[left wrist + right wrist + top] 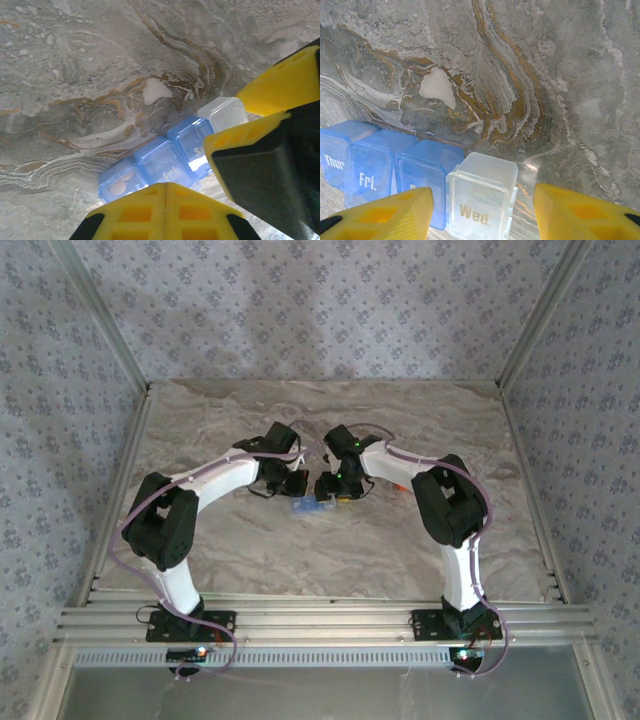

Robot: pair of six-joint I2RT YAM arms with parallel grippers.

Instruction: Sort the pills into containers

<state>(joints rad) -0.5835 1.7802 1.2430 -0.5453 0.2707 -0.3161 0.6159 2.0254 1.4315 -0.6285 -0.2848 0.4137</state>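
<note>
Marble-patterned tabletop is spreading out beneath everything, grey with rusty veins.

Starting on the left, my left gripper is hanging low with its yellow fingers pressing flat together, clenched on nothing. Its tips are sitting just over the near edge of the blue containers. Those are lying near the middle of the table as a row of translucent blue day boxes, touching side by side. Through the lid of the leftmost one a pale round shape is showing. From my right wrist I am reading "Thur" and "Fri." on two of them.

Moving right, the row is ending in a clear container printed "Wed.", standing upright and touching the last blue box. My right gripper is straddling that clear box with its fingers partly closed. A strip of bare marble is showing between the box and my right-hand finger. Whether the other finger is touching the boxes I cannot tell.
</note>
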